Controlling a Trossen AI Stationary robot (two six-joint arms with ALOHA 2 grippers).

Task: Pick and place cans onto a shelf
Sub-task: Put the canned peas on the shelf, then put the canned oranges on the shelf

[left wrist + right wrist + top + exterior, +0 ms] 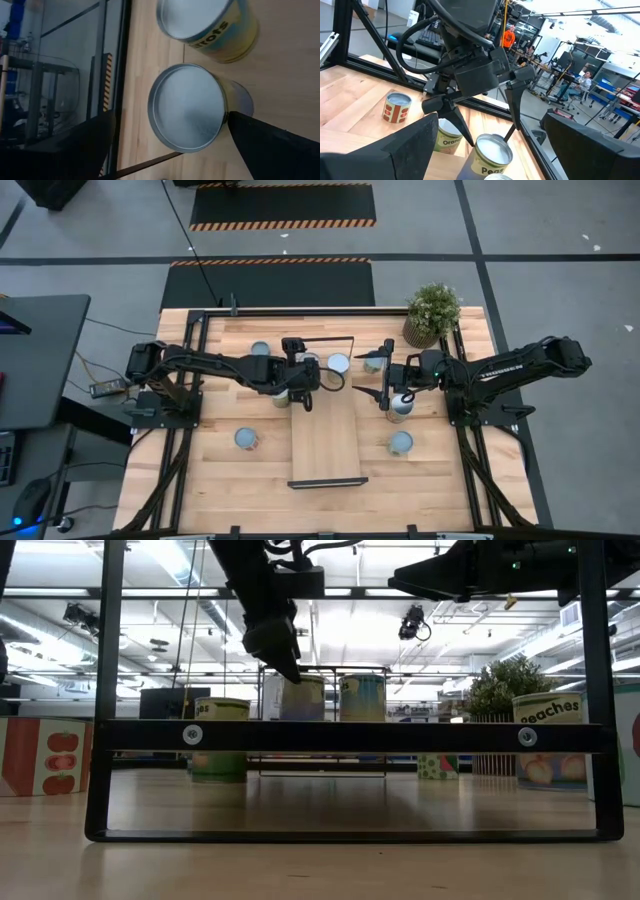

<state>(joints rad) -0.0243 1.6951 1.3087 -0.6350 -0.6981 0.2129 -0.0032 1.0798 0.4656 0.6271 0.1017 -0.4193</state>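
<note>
The shelf [325, 445], a long light-wood board with black end bars [350, 735], lies at the table's middle. Several cans with silvery tops stand around it on the table. My left gripper [302, 392] hangs over the shelf's far end, pointing down at a slant. It is open, with one finger [90, 142] on each side of a can [187, 107]. A gap shows on one side. A yellow-sided can [210, 25] stands just beyond. My right gripper [386, 392] waits open and level, right of the shelf, its fingers [405, 150] holding nothing.
Loose cans stand at the near left [246, 439], near right [400, 443], far left [260, 350] and far right [372, 358]. Another can [400, 408] stands below my right arm. A potted plant [432, 312] occupies the far right corner. People show in the room beyond.
</note>
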